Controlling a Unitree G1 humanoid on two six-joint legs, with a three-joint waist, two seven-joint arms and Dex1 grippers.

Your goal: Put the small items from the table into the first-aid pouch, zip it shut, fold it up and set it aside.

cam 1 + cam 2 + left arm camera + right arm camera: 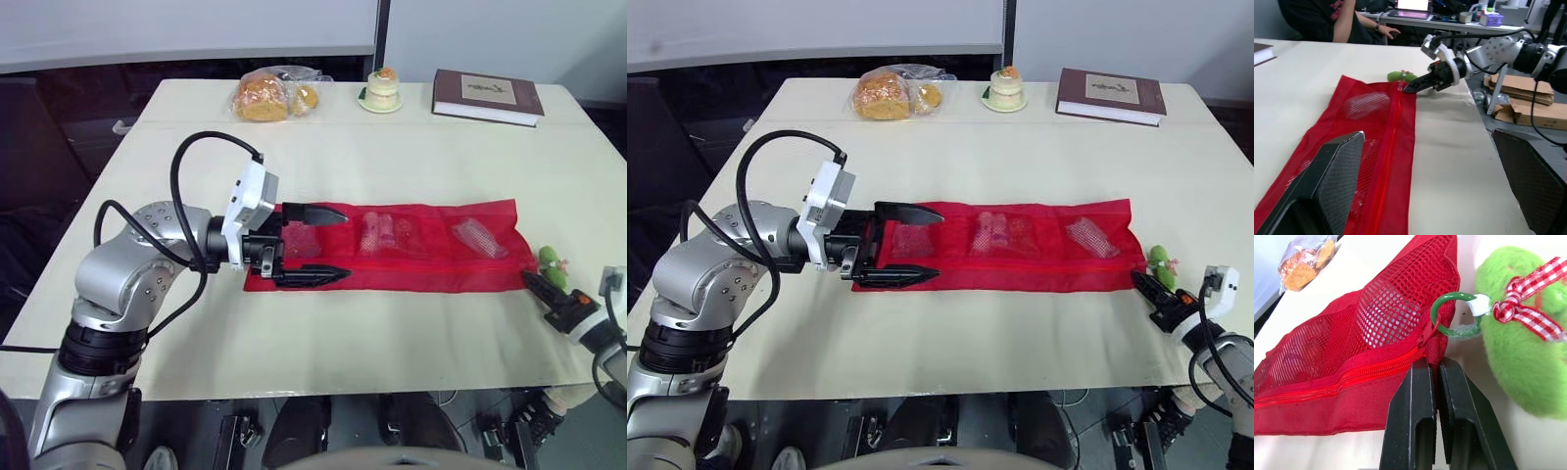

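Left jaws spread wide, right jaws pinched

Bright, even light from above falls on the pale table (411,333). Soft, short shadows lie under the left gripper (346,244) and along the pouch's (431,269) near edge. The bread bag (279,93) glints.

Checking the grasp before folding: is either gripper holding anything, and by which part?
The right gripper is shut on the red mesh zip pouch, pinching its end corner below the green zip-pull ring. The left gripper is open, holding nothing.
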